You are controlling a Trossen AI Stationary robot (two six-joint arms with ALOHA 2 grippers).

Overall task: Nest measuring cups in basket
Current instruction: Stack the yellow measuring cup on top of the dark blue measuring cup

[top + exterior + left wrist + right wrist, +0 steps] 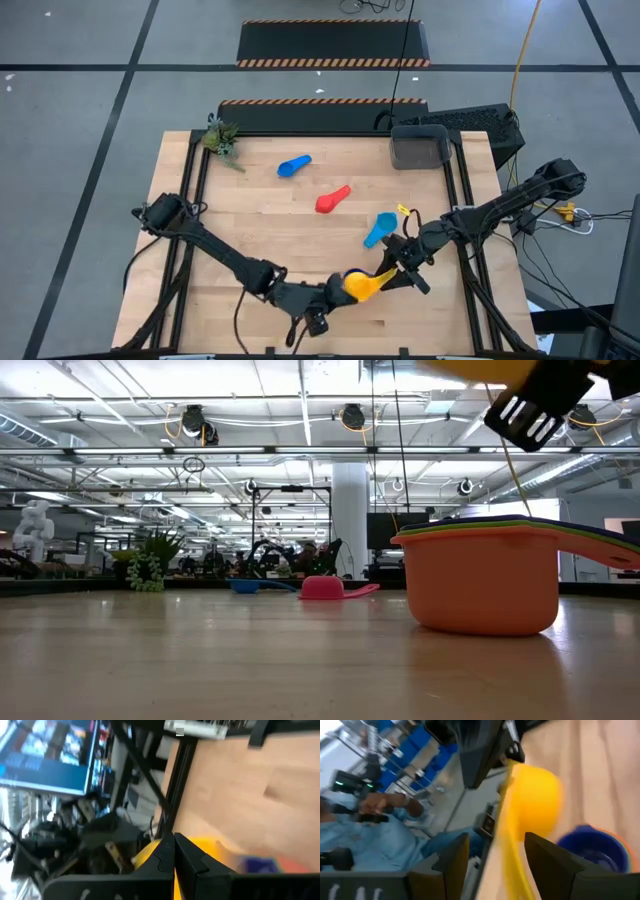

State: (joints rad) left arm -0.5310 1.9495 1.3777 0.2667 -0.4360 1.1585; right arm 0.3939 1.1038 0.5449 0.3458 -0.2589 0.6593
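The right pincer (400,268) hangs over the near middle of the bench (260,230), its fingers part-open astride the handle of the yellow cup (358,284); whether they actually pinch it cannot be told for certain. The left pincer (330,292) is closed, its tips pressed together right against the yellow cup's bowl on the left side.

Directly beneath, the low view shows an orange cup (485,588) standing on the bench with green and navy rims stacked inside it, so a partial nest exists already, built on the wood rather than in the basket (420,147). The yellow cup looks to be the next one going into that stack.

Still loose: the light blue cup (379,229) just beyond the right pincer, the red cup (332,199) toward the middle, and the blue cup (293,166) farther off. The basket sits at the far right corner, well apart, with no cup visible in it. Roughly half the nesting remains, plus the move into the basket.
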